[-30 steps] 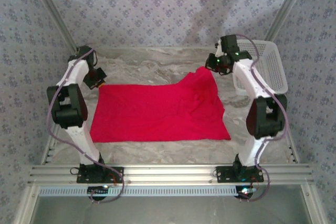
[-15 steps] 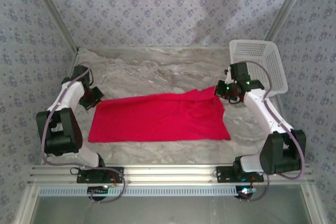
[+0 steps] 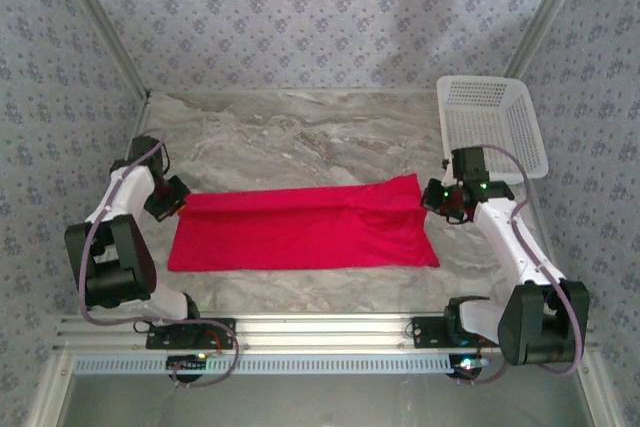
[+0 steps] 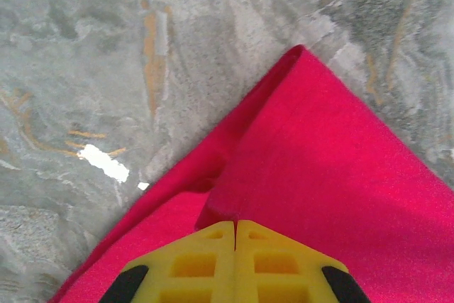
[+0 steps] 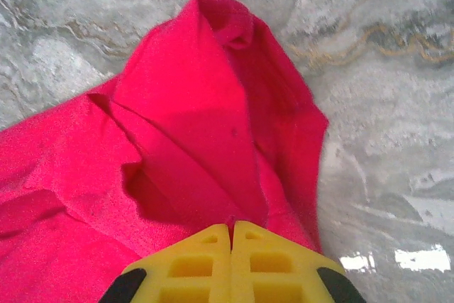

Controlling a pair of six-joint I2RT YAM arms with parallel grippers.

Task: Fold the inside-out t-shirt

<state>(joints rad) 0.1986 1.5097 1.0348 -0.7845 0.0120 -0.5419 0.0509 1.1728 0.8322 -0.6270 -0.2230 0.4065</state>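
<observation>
Left fingers (image 4: 188,267) and right fingers (image 5: 273,264): both pressed shut, each pinching a corner of the t-shirt (image 3: 310,227).
From above, you will find the garment lying as a long red band across the tabletop (image 3: 280,132), one arm at each far corner and the white basket (image 3: 495,122) beyond the right arm. On the left wrist view, a folded layer runs into the closed yellow tips. On the right wrist view, creased cloth bunches at the closed tips.

I see a grey marbled table (image 3: 290,137). A red t-shirt (image 3: 300,232) lies in a long band across its near half, and a white basket (image 3: 497,125) sits at its far right corner.
</observation>
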